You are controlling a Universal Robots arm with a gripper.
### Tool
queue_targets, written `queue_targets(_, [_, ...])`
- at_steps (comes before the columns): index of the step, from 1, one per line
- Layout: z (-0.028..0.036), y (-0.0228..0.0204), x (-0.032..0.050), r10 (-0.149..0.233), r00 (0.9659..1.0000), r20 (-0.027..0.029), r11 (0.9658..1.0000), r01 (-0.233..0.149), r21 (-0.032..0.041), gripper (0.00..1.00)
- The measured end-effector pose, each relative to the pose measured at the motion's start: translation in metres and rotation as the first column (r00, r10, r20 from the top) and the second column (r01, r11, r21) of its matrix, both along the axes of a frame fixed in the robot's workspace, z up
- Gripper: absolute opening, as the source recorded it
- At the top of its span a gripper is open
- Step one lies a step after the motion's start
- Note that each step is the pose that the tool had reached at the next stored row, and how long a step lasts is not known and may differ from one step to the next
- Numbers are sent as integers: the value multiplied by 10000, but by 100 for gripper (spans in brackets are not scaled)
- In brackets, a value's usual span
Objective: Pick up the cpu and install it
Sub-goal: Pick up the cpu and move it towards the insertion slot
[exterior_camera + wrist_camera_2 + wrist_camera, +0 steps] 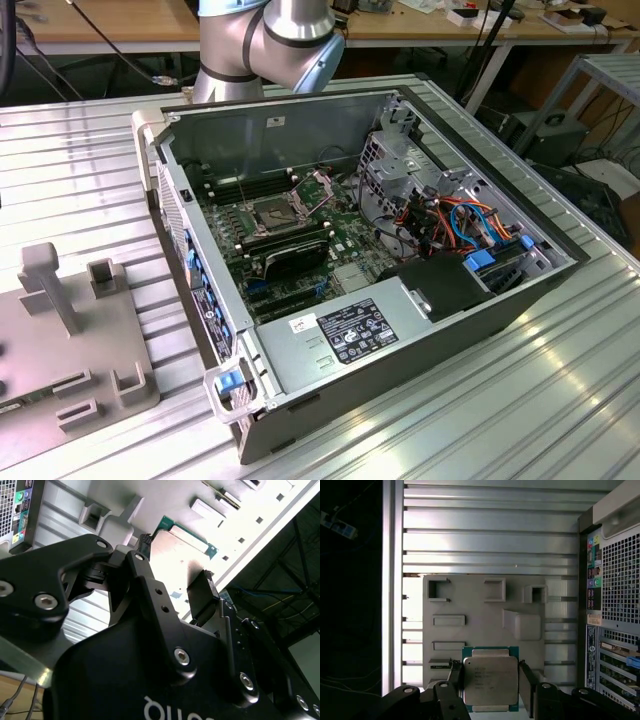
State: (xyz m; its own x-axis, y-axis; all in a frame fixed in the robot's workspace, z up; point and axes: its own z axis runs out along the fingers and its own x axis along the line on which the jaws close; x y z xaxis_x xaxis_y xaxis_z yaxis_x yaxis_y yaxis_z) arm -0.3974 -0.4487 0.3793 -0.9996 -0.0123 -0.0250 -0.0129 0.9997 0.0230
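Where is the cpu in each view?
First wrist view: cpu between the tool's fingers, in front of the grey plate.
Second wrist view: cpu between the fingers, plate behind it.
Exterior view: the plate, the shared landmark, lies at the exterior view's left.

A ribbed aluminium surface (560, 390) is carrying two things — an open desktop computer case (270, 135) lying on its side, and a grey fixture plate (100, 340) sitting beside it, toward the exterior view's left.
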Motion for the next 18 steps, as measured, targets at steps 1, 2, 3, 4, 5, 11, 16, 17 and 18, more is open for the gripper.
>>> queue_targets(1, [0, 0, 1, -1, 10000, 0, 10000, 1, 1, 55])
queue_targets(2, [0, 0, 0, -1, 10000, 1, 10000, 1, 0, 55])
queue_targets(3, [0, 0, 1, 0, 10000, 0, 10000, 0, 0, 55])
queue_targets(4, [7, 0, 1, 0, 10000, 0, 10000, 0, 0, 55])
queue_targets(5, [15, 0, 1, 0, 10000, 0, 10000, 0, 0, 55])
queue_targets(11, [25, 0, 1, 0, 10000, 0, 10000, 0, 0, 55])
queue_targets(16, [27, 0, 12, 1, 10000, -2, 10000, -1, -1, 55])
queue_targets(17, [26, 0, 18, 1, 10000, 0, 10000, -1, 1, 55])
queue_targets(18, [26, 0, 26, 0, 10000, 1, 10000, 0, 0, 55])
